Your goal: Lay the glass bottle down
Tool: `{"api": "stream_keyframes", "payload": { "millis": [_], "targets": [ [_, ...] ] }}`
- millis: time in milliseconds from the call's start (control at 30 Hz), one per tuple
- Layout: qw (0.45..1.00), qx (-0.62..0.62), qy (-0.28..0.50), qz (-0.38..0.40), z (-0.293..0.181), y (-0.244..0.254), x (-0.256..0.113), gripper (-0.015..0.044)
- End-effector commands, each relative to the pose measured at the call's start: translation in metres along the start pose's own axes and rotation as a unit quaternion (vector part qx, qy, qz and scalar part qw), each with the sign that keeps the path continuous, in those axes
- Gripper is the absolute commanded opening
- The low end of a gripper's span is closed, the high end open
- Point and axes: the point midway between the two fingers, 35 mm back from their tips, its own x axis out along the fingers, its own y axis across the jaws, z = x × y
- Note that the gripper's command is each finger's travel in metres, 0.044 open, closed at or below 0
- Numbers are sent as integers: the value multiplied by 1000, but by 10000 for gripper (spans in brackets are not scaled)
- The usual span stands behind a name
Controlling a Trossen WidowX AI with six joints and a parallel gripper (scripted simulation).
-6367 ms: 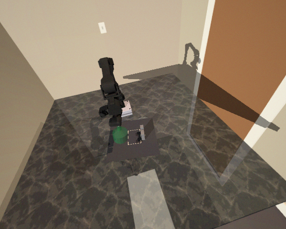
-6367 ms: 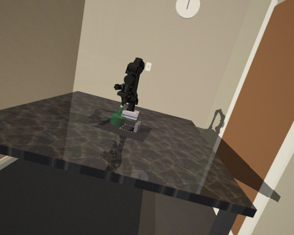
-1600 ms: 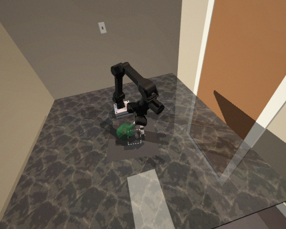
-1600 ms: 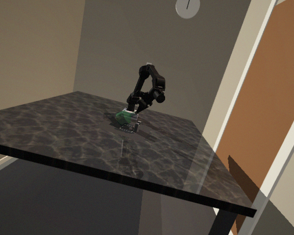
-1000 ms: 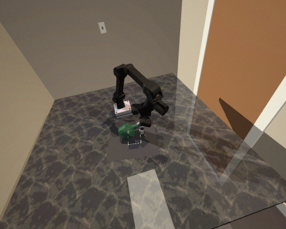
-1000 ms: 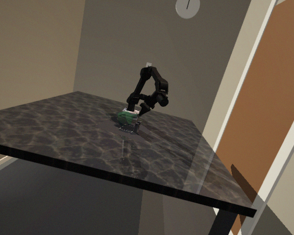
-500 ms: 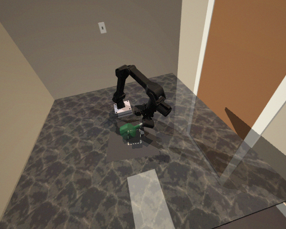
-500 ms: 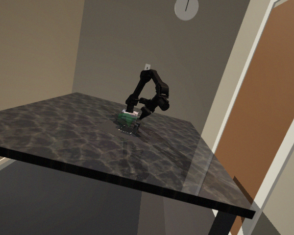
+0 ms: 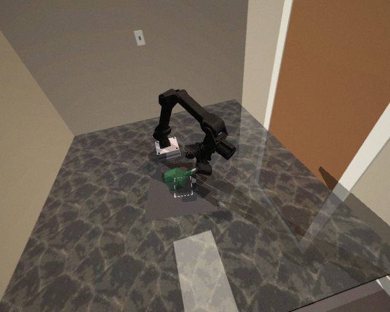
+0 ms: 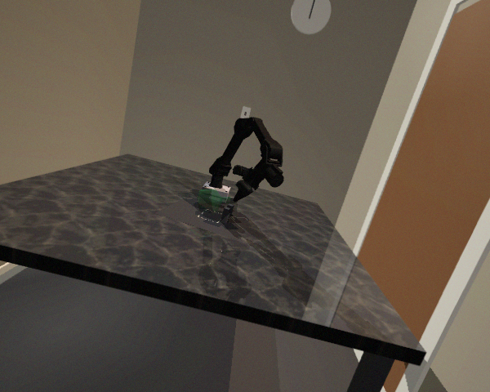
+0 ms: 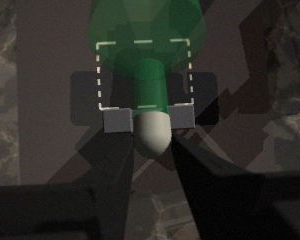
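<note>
From the top, the green bottle (image 9: 174,177) (image 10: 212,198) (image 11: 150,30) is seen with its neck held by the claw (image 9: 194,170) (image 10: 235,199) (image 11: 152,140). The outline (image 9: 182,195) (image 10: 209,221) (image 11: 99,82) is partly covered by its body.

From outside, the bottle is seen over the bench (image 10: 110,253), near the grey rest (image 10: 227,211) (image 11: 181,116). Whether the mat (image 10: 173,211) is touched cannot be told.

From the wrist, the pale tip is seen between the claw's fingers, and the body is seen reaching past the outline's far edge.
</note>
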Motion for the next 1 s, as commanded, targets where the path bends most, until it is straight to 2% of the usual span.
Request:
{"api": "stream_keyframes", "payload": {
  "millis": [0,967],
  "targets": [
    [1000,2,0,-1,-3,1,3,102],
    [1000,-7,2,4,-19,-1,12,102]
  ]
}}
